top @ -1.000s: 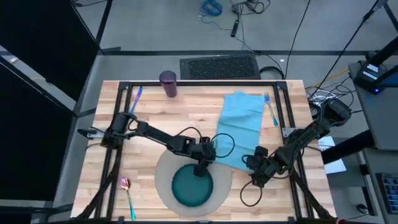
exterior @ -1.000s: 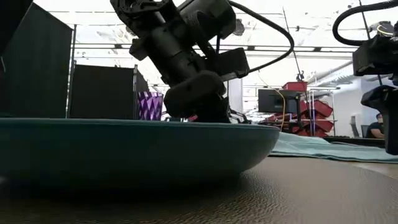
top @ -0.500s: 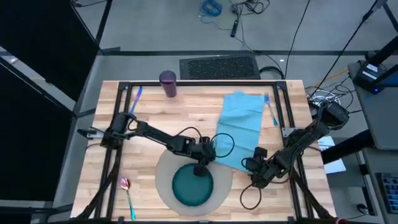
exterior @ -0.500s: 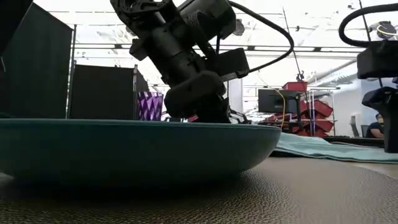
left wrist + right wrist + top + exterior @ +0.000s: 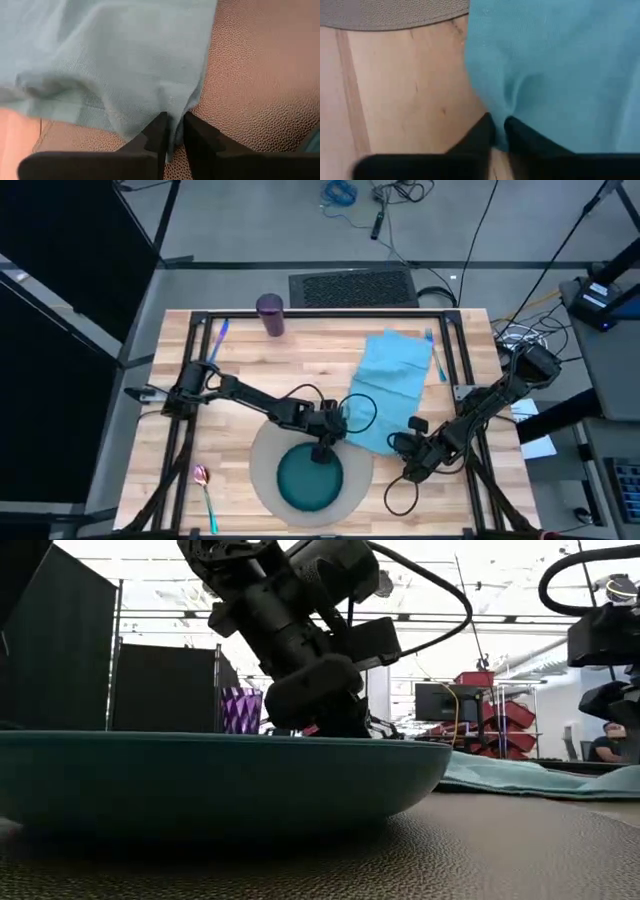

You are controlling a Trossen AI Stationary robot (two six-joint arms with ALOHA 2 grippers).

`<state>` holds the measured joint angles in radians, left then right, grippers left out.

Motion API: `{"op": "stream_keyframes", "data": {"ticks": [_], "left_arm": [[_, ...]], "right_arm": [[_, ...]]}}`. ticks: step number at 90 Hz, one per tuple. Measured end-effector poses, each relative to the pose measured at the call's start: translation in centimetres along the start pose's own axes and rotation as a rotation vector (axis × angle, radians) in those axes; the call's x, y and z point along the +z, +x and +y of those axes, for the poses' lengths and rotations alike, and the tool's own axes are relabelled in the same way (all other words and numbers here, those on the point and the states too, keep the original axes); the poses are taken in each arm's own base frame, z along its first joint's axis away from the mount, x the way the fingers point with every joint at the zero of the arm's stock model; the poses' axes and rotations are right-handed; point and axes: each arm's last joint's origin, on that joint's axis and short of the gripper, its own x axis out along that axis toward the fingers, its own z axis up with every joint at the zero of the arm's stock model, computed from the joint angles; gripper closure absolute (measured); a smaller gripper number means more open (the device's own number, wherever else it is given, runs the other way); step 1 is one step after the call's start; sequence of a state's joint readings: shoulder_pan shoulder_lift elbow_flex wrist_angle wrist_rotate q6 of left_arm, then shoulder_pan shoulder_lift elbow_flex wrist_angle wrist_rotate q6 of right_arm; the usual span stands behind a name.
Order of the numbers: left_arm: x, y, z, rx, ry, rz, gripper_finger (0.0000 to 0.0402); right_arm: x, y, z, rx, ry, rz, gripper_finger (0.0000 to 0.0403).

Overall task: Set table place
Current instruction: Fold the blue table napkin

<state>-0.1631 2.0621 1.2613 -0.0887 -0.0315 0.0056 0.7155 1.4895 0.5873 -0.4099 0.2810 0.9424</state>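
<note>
Since a second ago, the napkin (image 5: 392, 392) has bunched and turned a little. Both the left end effector (image 5: 172, 131) and right end effector (image 5: 499, 129) pinch its near edge, by the mat (image 5: 262, 458). They should pull evenly so it lies flat.

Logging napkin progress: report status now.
Left gripper and right gripper both shut on napkin, near corners. Napkin overlaps mat edge beside plate. Nothing blocking.
</note>
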Motion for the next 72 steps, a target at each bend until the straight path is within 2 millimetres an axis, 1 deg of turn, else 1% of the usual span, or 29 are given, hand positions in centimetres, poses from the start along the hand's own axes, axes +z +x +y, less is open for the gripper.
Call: {"op": "stream_keyframes", "data": {"ticks": [7,18,26,32,39,49,55,61,72], "left_arm": [[0.0,0.0,0.0,0.004,0.000,-0.003,0.0367],[0.3,-0.1,0.1,0.039,0.001,-0.026,0.0395],[1.4,-1.1,0.1,0.095,0.025,-0.066,0.0397],[2.5,-2.2,0.1,0.138,0.044,-0.110,0.0399],[3.7,-3.6,0.1,0.167,0.051,-0.156,0.0400],[5.0,-5.6,0.3,0.230,0.050,-0.213,0.0400],[5.7,-7.0,0.2,0.289,0.068,-0.240,0.0401],[6.3,-8.4,0.4,0.357,0.074,-0.275,0.0401],[7.0,-10.9,0.5,0.463,0.094,-0.309,0.0401]], "right_arm": [[0.0,0.0,0.0,-0.002,0.001,0.000,0.0397],[0.3,-0.2,0.2,-0.016,-0.021,0.013,0.0400],[1.1,-1.0,0.5,-0.045,-0.054,0.044,0.0401],[1.5,-1.8,0.3,-0.112,-0.098,0.098,0.0402],[3.0,-3.5,0.9,-0.160,-0.120,0.084,0.0402],[4.2,-6.0,0.6,-0.325,-0.170,0.088,0.0402],[5.3,-7.6,0.7,-0.396,-0.178,0.034,0.0402],[6.1,-9.3,0.3,-0.503,-0.196,0.012,0.0402],[8.0,-12.1,-0.3,-0.636,-0.200,-0.088,0.0403]]}}
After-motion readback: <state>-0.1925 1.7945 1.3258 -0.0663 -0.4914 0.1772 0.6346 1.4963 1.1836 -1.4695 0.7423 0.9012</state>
